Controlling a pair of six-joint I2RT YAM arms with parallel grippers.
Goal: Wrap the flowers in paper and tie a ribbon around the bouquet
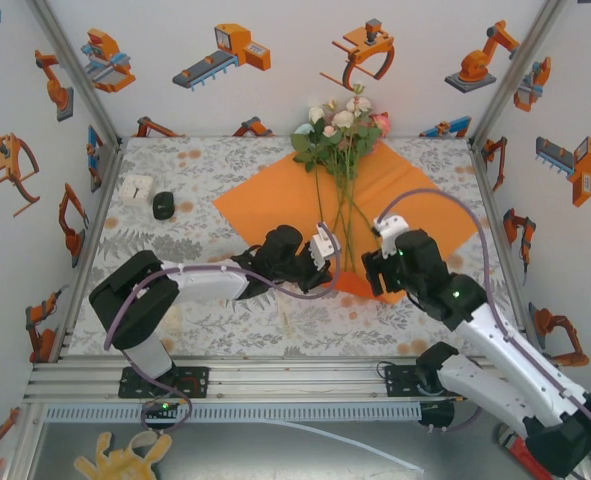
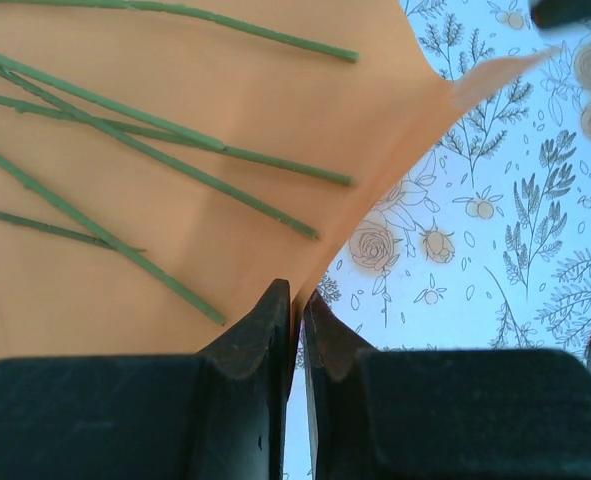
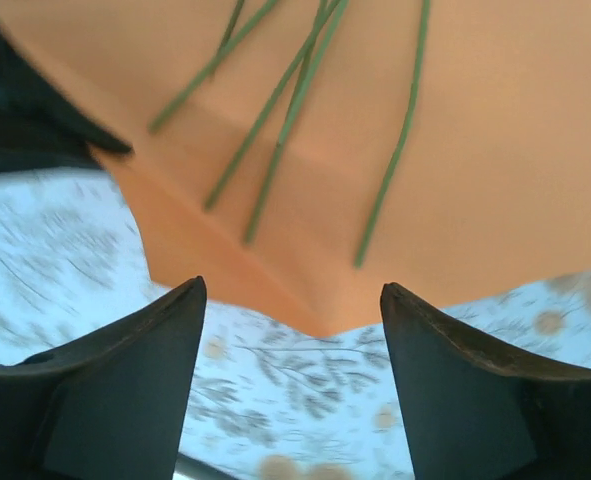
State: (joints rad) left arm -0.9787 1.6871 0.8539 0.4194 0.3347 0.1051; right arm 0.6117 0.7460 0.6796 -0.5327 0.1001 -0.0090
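The orange paper (image 1: 395, 195) lies as a diamond on the flowered tablecloth. The flowers (image 1: 340, 125) rest on it, blooms at the far end, thin green stems (image 1: 348, 225) running toward me. My left gripper (image 1: 327, 262) is shut on the paper's near-left edge; in the left wrist view the sheet (image 2: 175, 200) rises from between the gripper's (image 2: 297, 300) nearly touching fingers, stems (image 2: 155, 150) lying across it. My right gripper (image 1: 377, 275) stands open just right of the paper's near corner (image 1: 353, 284). In the right wrist view that corner (image 3: 320, 325) sits between the gripper's (image 3: 293, 290) spread fingers, untouched.
A white block (image 1: 136, 189) and a small black object (image 1: 164, 205) sit at the left of the table. Printed walls close in three sides. A metal rail (image 1: 275, 385) runs along the near edge. A thin white strip (image 1: 350, 447), perhaps the ribbon, lies in front of it.
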